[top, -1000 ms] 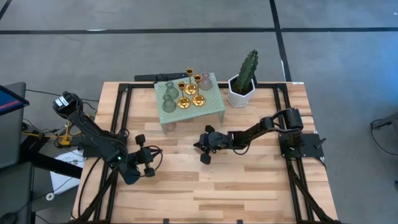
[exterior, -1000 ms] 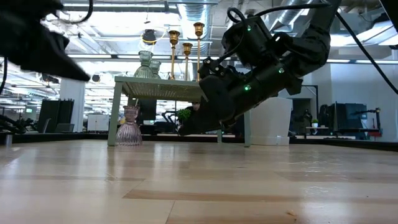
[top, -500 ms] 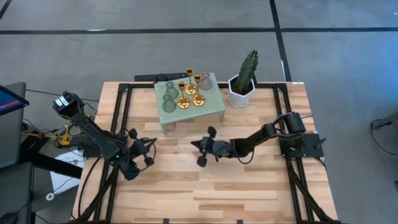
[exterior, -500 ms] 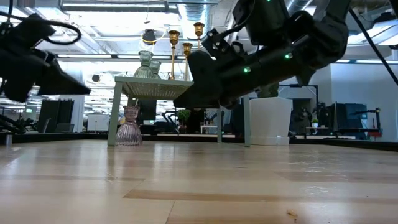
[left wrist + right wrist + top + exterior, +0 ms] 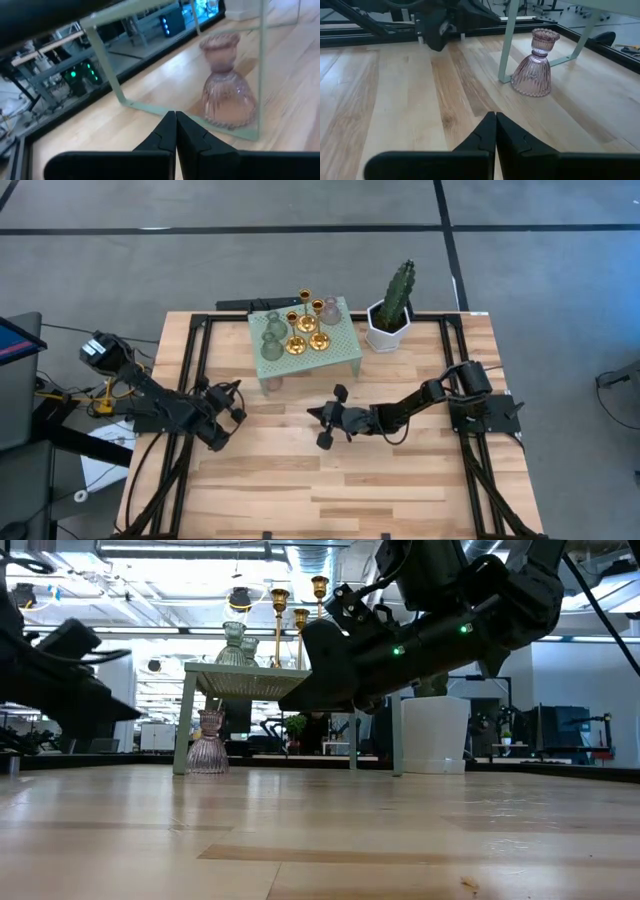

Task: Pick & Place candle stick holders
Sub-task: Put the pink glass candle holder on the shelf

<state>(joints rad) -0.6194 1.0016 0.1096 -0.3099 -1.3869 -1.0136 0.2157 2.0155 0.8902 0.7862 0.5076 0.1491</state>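
Wooden planks make up the worktop (image 5: 330, 480), which stands on a grey floor, with a small green stand (image 5: 345, 350) at its far middle and a white pot with a cactus (image 5: 388, 328) just right of it. Six holders sit on the stand's top: three gold (image 5: 306, 323), two grey-green (image 5: 272, 340) and one pink (image 5: 329, 310). A seventh, the pink holder (image 5: 533, 64), stands upright on the worktop beneath the stand, beside its near left leg. Over the last second the left pincer (image 5: 226, 402) has swung from near the worktop's front toward the stand and now hovers just left of that leg, its wrist view looking straight at the pink holder (image 5: 226, 85); its fingers are pressed together and hold nothing. The right pincer (image 5: 330, 420) has pushed leftward and risen higher, and since half a second ago it has hardly moved; it hangs over the middle of the worktop, near the stand's front, fingers likewise closed and empty. Neither touches a holder. By the look of it, the left arm is lining up on the pink holder under the stand, and it would need to spread its fingers before any grasp there.
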